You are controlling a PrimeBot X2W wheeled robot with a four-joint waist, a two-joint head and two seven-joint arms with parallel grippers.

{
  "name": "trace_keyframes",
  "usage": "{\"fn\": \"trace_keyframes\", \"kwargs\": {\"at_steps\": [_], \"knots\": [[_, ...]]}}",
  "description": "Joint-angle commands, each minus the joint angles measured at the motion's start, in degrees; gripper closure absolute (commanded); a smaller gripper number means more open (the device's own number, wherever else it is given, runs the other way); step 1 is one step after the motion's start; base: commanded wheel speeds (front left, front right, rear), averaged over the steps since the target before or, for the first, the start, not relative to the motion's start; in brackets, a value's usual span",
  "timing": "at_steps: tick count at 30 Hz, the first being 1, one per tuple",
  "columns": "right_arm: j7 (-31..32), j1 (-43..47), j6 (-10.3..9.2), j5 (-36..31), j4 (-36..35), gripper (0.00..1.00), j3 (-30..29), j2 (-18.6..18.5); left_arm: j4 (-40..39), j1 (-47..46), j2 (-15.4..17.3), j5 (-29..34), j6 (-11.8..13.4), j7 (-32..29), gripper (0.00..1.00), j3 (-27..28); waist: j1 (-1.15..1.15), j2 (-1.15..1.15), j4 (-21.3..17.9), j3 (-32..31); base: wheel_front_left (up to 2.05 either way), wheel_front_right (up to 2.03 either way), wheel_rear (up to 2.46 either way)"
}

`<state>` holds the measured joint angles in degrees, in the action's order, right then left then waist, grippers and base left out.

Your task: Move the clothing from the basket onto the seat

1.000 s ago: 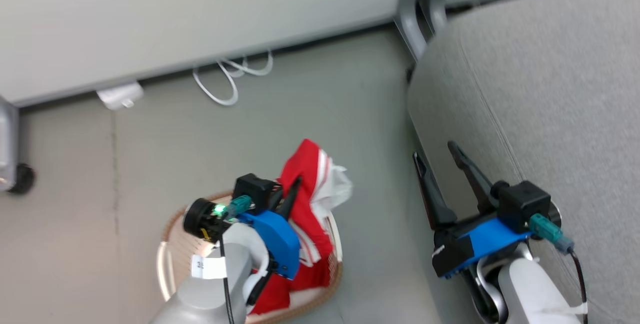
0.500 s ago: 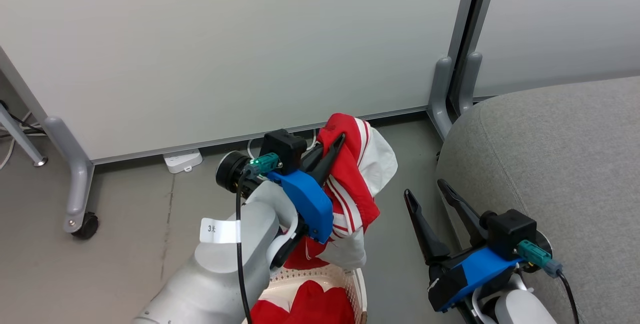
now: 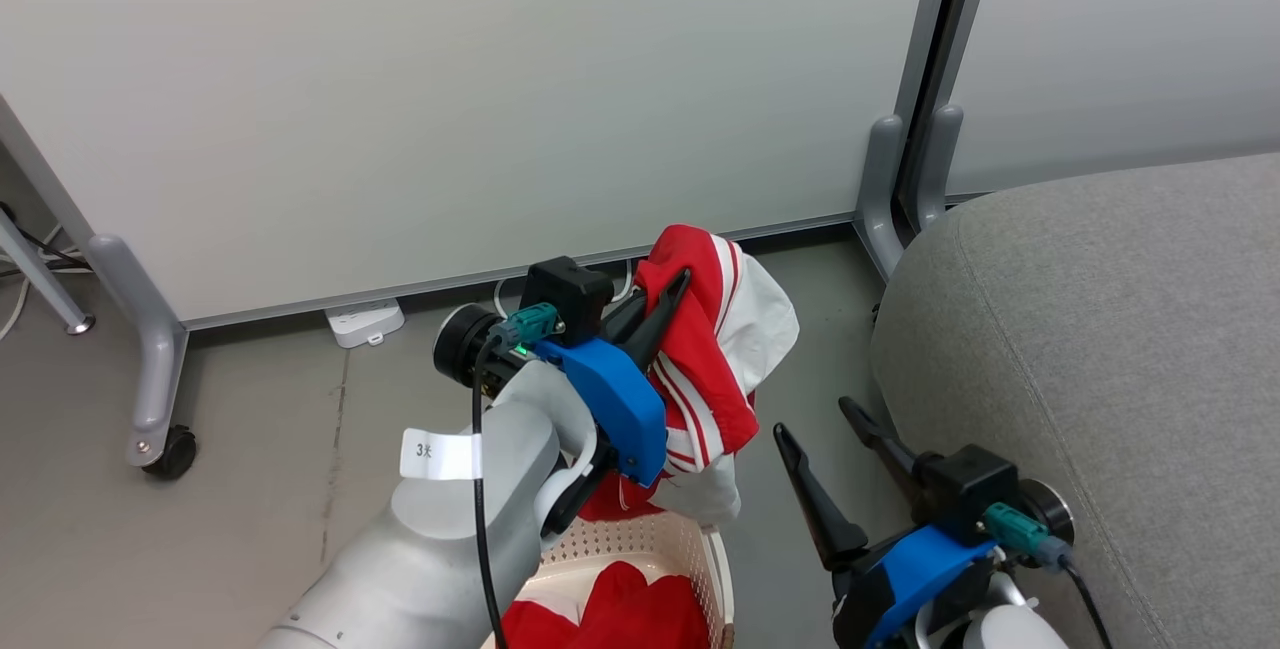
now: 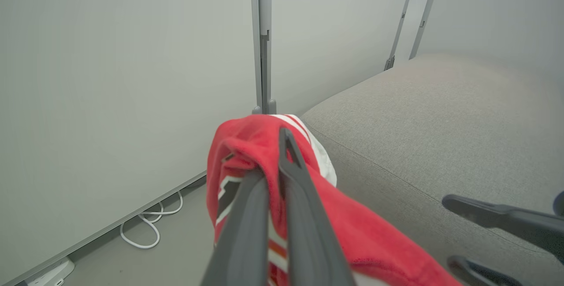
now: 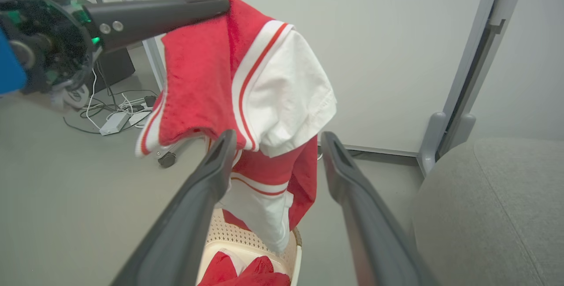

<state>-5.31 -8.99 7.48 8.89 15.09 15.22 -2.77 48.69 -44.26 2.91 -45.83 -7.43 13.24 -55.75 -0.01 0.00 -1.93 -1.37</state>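
My left end effector (image 3: pixel 680 279) pinches the clothing (image 3: pixel 715 349); its hanging tail may snag the basket (image 3: pixel 690 539) or slip short of the seat (image 3: pixel 1100 329); my right end effector (image 3: pixel 812 417) gapes, empty.

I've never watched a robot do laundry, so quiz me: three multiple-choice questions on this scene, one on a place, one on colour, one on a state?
1. Where does the lifted clothing hang? A above the basket; B on a table; C on a shelf.
2. Its colours? A blue and yellow; B red and white; C green and black.
3. The right gripper is: A shut on cloth; B shut on a cup; C open, empty.
Answers: A, it dangles over the basket; B, red cloth, white panels; C, fingers apart, gripping nothing.
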Motion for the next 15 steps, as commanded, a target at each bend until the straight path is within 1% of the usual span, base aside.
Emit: {"fn": "trace_keyframes", "kwargs": {"at_steps": [1, 9, 15], "knots": [[-0.02, 0.8, 0.03, -0.48, 0.28, 0.0, 0.4, -0.2, 0.11, -1.09, -0.02, -0.37, -0.03, 0.45, 1.0, -0.08, 0.01, 0.0, 0.13, 0.03, 0.0, 0.0, 0.0], [-0.95, -2.82, 0.03, -3.11, 4.53, 0.0, 3.95, -0.2, 0.2, -1.79, -0.02, -2.14, -0.03, 0.83, 1.0, -1.53, 0.01, 0.0, 0.65, 0.27, 0.0, 0.0, 0.0], [-2.25, -7.32, 0.03, -2.86, 8.4, 0.0, 6.22, -0.18, 0.27, -2.24, -0.02, -3.13, -0.03, 1.07, 1.0, -2.51, 0.01, 0.0, 1.0, 0.63, 0.0, 0.0, 0.0]]}}
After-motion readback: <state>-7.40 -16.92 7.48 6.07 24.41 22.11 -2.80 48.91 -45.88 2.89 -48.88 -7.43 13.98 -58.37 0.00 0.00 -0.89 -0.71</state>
